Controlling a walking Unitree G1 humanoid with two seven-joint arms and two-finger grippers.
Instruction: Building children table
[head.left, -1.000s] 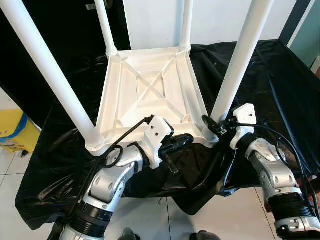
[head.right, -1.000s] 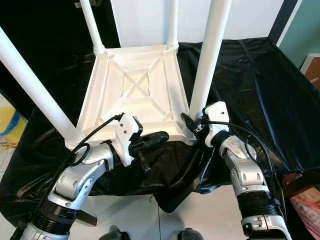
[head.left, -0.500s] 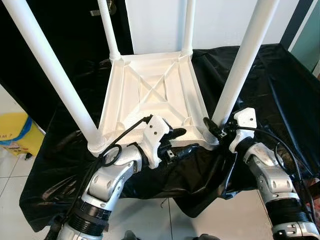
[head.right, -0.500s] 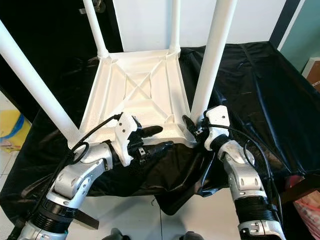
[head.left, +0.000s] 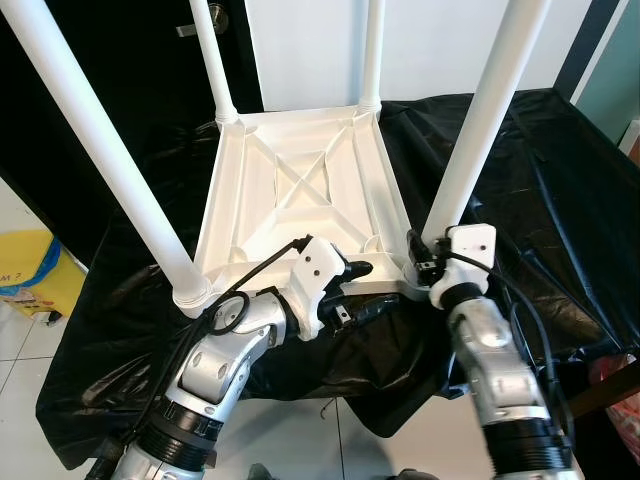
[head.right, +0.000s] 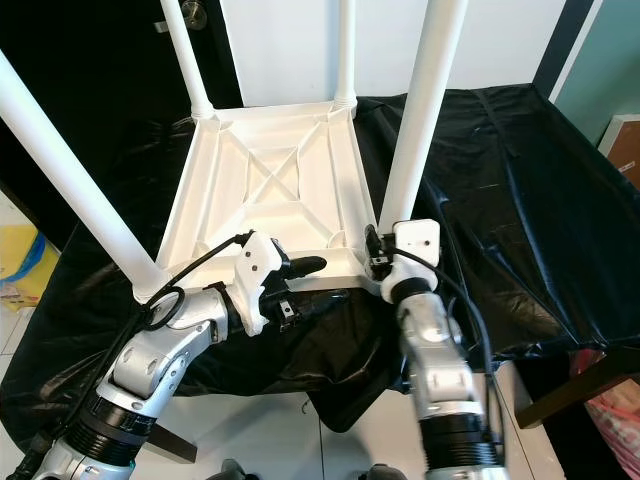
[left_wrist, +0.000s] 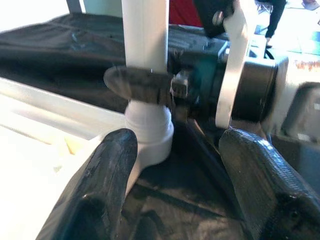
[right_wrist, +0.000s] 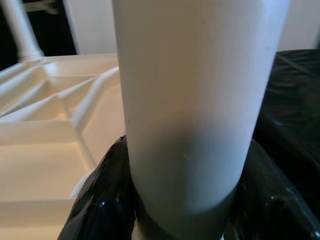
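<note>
One worktop (head.left: 560, 160) is seen, draped wholly in crumpled black plastic sheeting (head.left: 390, 350) that hangs over its near edge toward a tiled floor (head.left: 20, 330).

One white plastic children table (head.left: 300, 190) is laid upside down on the sheeting, near the front edge. Its underside is exposed: a square tray-like frame with raised rims, crossed diagonal ribs at the centre and a round socket at each corner. Four white tubular legs are counted, all standing upward from the corners: near left leg (head.left: 100, 150), near right leg (head.left: 480, 120), far left leg (head.left: 212, 55), far right leg (head.left: 372, 50).

Two silver arms are counted, one end effector each. The right end effector (head.left: 425, 262) is placed at the base of the near right leg; in the right wrist view its two black fingers (right_wrist: 102, 200) are seen pressed against either side of the white tube, gripping it. The left end effector (head.left: 355, 290) is set at the table's near rim, fingers spread apart with nothing held; one finger lies above the rim and one out in front of it.

One yellow bin (head.left: 30, 270) stands on the floor to the left.
</note>
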